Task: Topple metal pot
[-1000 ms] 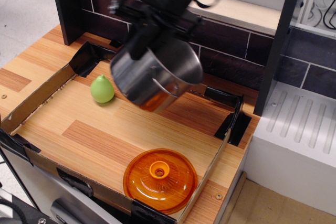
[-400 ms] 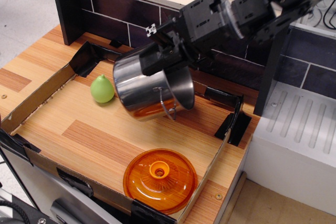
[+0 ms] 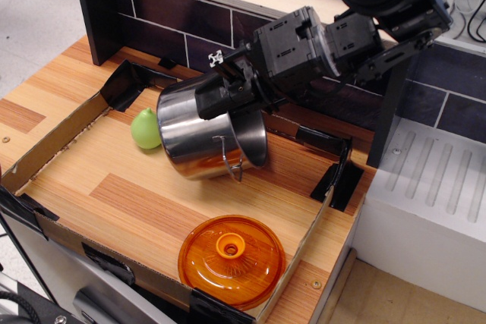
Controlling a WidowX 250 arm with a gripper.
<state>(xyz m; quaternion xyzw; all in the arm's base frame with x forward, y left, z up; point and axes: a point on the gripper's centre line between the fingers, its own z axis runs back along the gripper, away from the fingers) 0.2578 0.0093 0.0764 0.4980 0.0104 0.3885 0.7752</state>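
Note:
The metal pot is a shiny steel stockpot, tilted steeply toward the left with its mouth facing right, its lower edge on or just above the wooden tray floor. A wire loop handle hangs on its front side. My black gripper reaches in from the upper right and grips the pot's upper rim. The fingers seem closed over the rim edge. A green pear sits just left of the pot, nearly touching it.
An orange translucent domed lid lies at the tray's front right corner. Low cardboard walls ring the wooden tray. A dark tiled back wall stands behind. A white ridged surface lies to the right.
The pot has come down and shifted left toward the pear, tilting further. The arm has swung from above the pot to the upper right side.

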